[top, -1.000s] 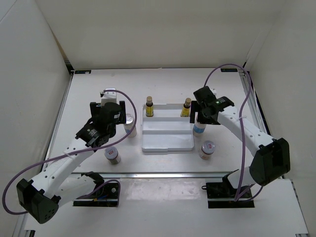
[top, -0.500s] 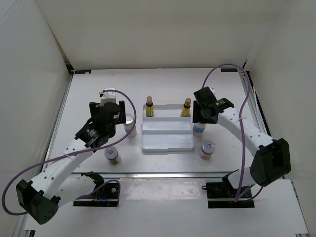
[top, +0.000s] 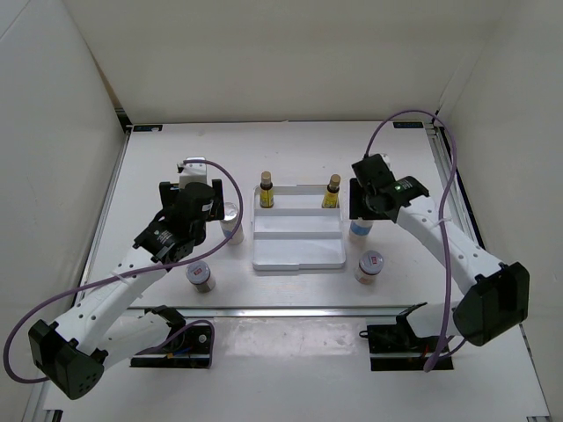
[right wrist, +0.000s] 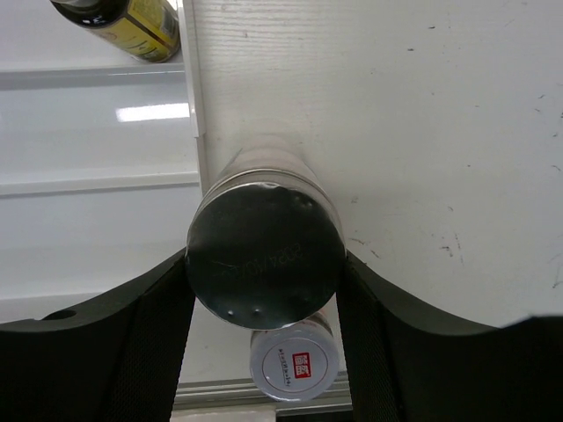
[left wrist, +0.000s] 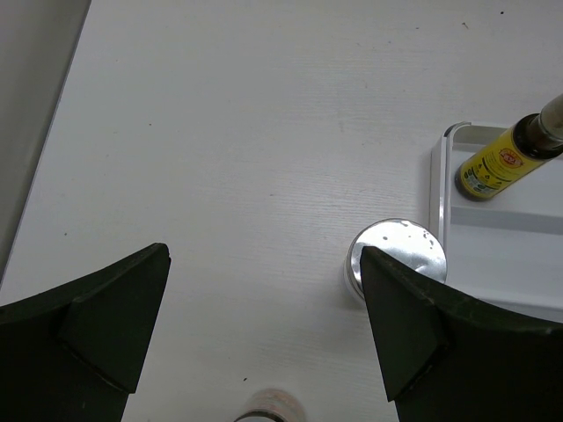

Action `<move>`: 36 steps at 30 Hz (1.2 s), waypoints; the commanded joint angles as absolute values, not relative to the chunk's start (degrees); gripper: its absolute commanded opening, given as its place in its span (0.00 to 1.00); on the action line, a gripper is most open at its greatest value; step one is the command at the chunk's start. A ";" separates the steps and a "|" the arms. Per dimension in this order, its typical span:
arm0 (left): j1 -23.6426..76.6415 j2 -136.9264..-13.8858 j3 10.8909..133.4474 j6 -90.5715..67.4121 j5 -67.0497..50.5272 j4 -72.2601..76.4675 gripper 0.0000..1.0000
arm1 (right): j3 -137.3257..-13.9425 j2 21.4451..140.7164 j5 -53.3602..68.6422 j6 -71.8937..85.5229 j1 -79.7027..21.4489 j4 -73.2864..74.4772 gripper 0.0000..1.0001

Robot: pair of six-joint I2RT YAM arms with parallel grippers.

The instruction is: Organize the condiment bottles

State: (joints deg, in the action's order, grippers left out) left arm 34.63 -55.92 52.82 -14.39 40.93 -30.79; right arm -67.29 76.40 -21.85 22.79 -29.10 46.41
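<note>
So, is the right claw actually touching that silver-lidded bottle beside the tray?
Touching. The right wrist view shows both fingers of the right claw pressed against the lid sides of the silver-lidded bottle, with no gap.

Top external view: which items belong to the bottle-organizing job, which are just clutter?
Job: left brown bottle, right brown bottle, left silver-lidded cylinder, right silver-lidded cylinder, left red-marked jar, right red-marked jar.
Other: white ridged tray, front metal rail.

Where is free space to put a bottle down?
The white ridged rectangular tray is bare on its middle and front steps, before the two slim dark brown bottles. The table behind the tray is bare too. Crowded: right of the tray, where the right hand holds a silver-lidded cylinder near a squat red-marked jar.
</note>
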 commanded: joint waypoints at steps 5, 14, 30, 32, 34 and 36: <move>34.80 -54.93 53.35 -14.33 41.04 -29.88 1.00 | -75.67 70.50 -25.22 21.09 -31.80 46.93 0.00; 34.80 -54.93 53.35 -14.33 41.04 -29.88 1.00 | -79.45 73.30 -24.70 20.57 -38.85 46.32 0.00; 34.80 -54.93 53.35 -14.33 41.04 -29.88 1.00 | -75.85 79.97 -23.65 18.63 -40.25 37.00 0.00; 34.80 -54.93 53.35 -14.33 41.04 -29.88 1.00 | -75.15 80.50 -23.64 18.63 -40.25 36.48 0.00; 34.80 -54.93 53.35 -14.33 41.04 -29.88 1.00 | -74.62 81.12 -23.64 19.24 -40.25 36.47 0.00; 34.80 -54.93 53.35 -14.33 41.04 -29.88 1.00 | -74.01 81.65 -23.64 19.77 -40.25 35.95 0.00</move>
